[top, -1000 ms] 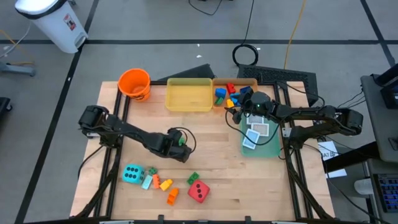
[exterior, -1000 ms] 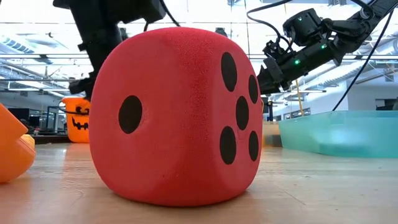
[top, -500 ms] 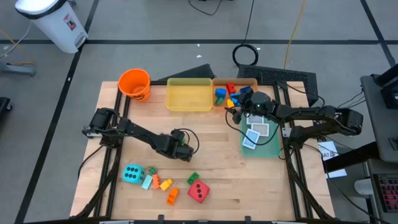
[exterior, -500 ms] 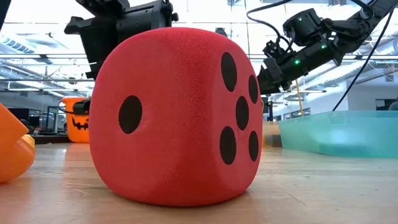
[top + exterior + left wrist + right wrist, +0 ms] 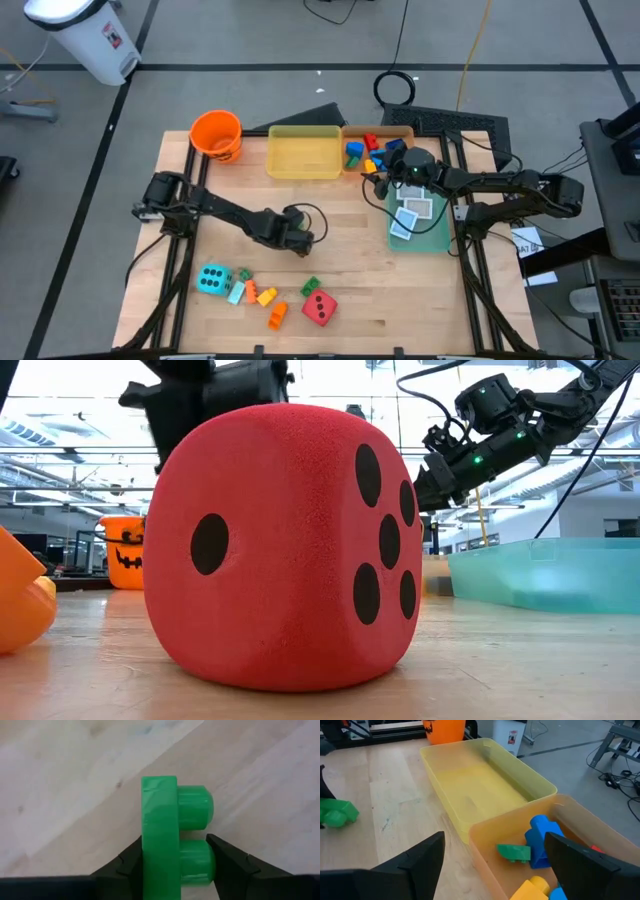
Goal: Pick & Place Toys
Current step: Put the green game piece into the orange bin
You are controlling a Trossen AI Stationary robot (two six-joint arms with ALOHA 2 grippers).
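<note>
L gripper (image 5: 175, 862) mid-table, jaws pinched on green brick (image 5: 167, 835) clear of the wood, prob. for carry to trays; R gripper (image 5: 492, 865) wide open, empty, over orange tray (image 5: 570, 815).

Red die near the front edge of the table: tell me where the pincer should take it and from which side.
Take the red die from straight above, across two opposite flat faces. It sits flat on the table, its top is free, and its sides look square and soft. A green brick lies close behind, so probably grip across the left and right faces.
</note>
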